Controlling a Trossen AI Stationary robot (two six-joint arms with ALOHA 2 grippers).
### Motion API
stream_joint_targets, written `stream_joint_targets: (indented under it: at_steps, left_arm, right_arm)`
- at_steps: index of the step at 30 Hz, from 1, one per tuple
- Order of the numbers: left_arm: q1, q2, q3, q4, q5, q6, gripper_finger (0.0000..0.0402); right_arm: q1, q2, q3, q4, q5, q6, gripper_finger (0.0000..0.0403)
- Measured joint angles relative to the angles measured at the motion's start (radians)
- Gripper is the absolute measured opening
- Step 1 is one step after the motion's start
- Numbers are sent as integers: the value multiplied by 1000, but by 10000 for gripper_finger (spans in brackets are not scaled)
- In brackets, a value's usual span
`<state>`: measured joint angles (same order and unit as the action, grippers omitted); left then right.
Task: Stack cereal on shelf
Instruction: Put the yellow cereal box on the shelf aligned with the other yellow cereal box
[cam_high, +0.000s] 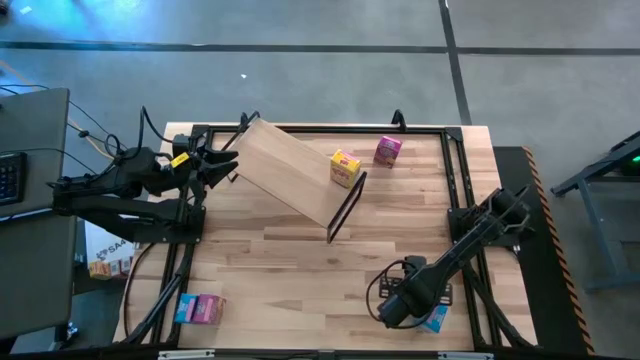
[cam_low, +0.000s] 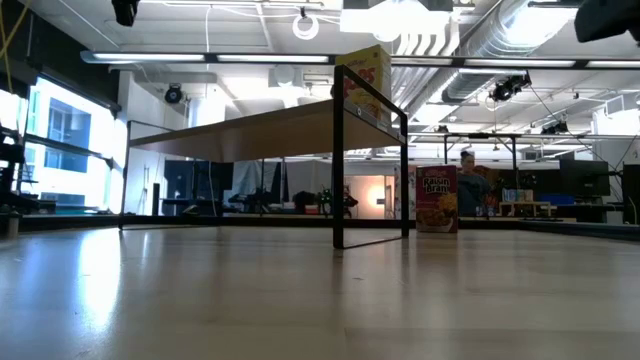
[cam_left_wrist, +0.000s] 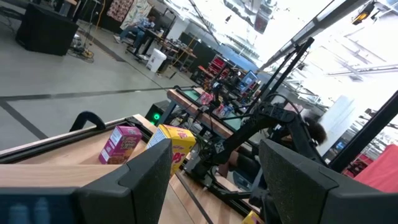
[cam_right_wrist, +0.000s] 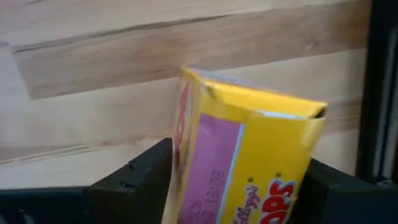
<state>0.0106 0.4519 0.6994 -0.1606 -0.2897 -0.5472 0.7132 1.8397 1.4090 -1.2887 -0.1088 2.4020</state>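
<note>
From above, the shelf (cam_high: 290, 170) is sitting angled on the surface (cam_high: 300, 270), a yellow box (cam_high: 345, 168) standing at its end, a magenta box (cam_high: 387, 150) beside. The left gripper (cam_high: 222, 166) is hovering, jaws apart. Right wrist: the right gripper (cam_right_wrist: 239, 186) is clamping a yellow cereal box (cam_right_wrist: 249, 155).

one box (cam_high: 345, 168) on shelf (cam_high: 285, 168) (right end), another (cam_high: 387, 150) beside

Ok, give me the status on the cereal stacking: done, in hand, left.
Done: one yellow box stands on the shelf. In hand: the right gripper has its fingers around a second yellow box near the table's front right corner. Left: the magenta box behind the shelf and the boxes at front left.
</note>
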Motion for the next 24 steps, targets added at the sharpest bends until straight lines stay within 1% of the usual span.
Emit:
stream_joint_targets:
  at_steps: [7, 10, 13, 16, 18, 20, 22, 24]
  left_arm:
    - [0, 8, 0, 1, -1, -1, 234]
    - [0, 19, 0, 2, -1, -1, 234]
    - [0, 30, 0, 17, -2, -13, 234]
    - [0, 46, 0, 60, -1, -26, 234]
    - [0, 56, 0, 82, -1, -25, 234]
    - [0, 66, 0, 101, -1, -25, 234]
    - [0, 74, 0, 132, 0, -25, 234]
    - [0, 83, 0, 162, 3, -26, 234]
  right_arm:
    - [0, -17, 0, -7, -4, -44, 148]
    - [4, -65, 0, -11, 30, -76, 119]
    - [4, -138, 1, -33, 94, -129, 105]
    - [4, -234, 1, -50, 192, -206, 103]
    - [-1, -298, 2, -29, 267, -280, 104]
    - [-12, -361, 2, 26, 349, -370, 105]
    - [-37, -417, 2, 140, 429, -496, 105]
    - [-78, -456, 2, 270, 487, -651, 106]
